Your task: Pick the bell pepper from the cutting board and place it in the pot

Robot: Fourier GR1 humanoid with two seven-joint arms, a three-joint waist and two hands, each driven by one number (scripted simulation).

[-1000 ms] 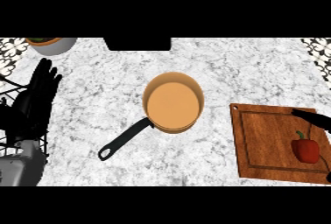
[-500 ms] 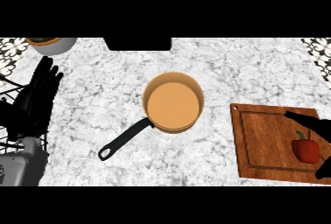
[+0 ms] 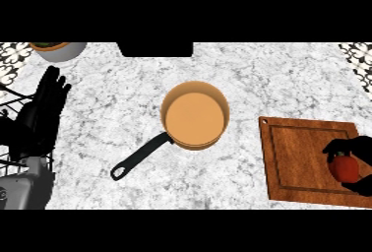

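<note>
Gripping bell pepper [image 3: 344, 170] on cutting board [image 3: 298, 157], right hand [image 3: 357, 147] fingers; left hand [image 3: 44, 108] fingers straight.

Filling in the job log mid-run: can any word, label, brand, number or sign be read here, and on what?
None can be read.
The pot, the cutting board, the bell pepper and the marble counter show no lettering.
The corner tiles carry only a black-and-white pattern, no text.

The counter [image 3: 276, 78] is veined grey-white marble; the cutting board [image 3: 298, 157] at four o'clock, grained reddish wood; the pot [image 3: 193, 115] looks matt copper-orange, the bell pepper [image 3: 346, 168] smooth.
</note>
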